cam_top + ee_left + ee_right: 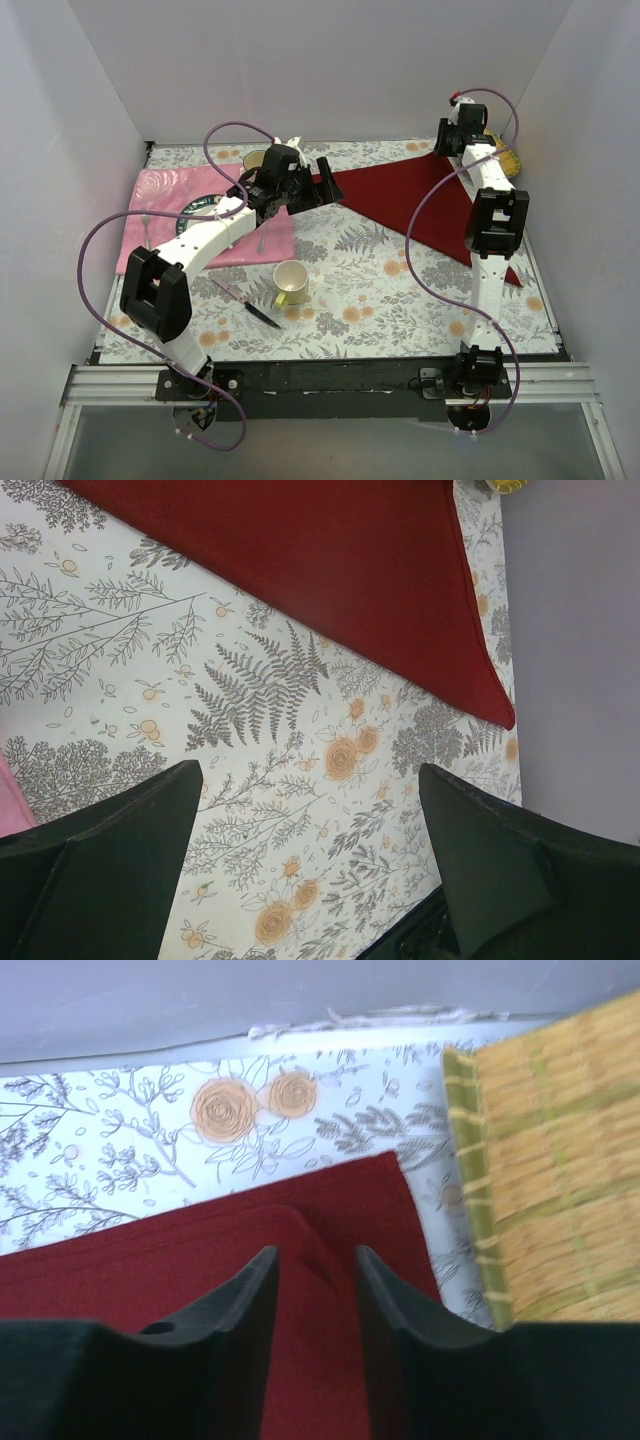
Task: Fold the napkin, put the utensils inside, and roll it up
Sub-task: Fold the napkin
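Napkin (420, 205): dark red, folded to a triangle and lying flat on the floral tablecloth (380, 300), beyond the cup (290, 283) and to its right; one long tip reaches toward the space straight beyond the cup.
Knife (247, 304): black handle, thin blade, flat on the tablecloth just left of the cup, apart from the napkin.
Left gripper (315, 192): hangs beyond the cup, by the napkin's left tip; fingers spread wide and released, nothing between them but bare tablecloth in the left wrist view (308, 780).
Right gripper (452, 140): far beyond the cup and well to its right, just above the napkin's far corner; fingers parted by a narrow gap (317, 1260), with nothing in that gap and the red cloth (150, 1260) below.
Yellow ribbed mat (560, 1160): farther right of the cup than the napkin, just beside the napkin's far corner.
Pink cloth (150, 200): left of the cup and beyond it, with a dark-rimmed plate (200, 208) on top.
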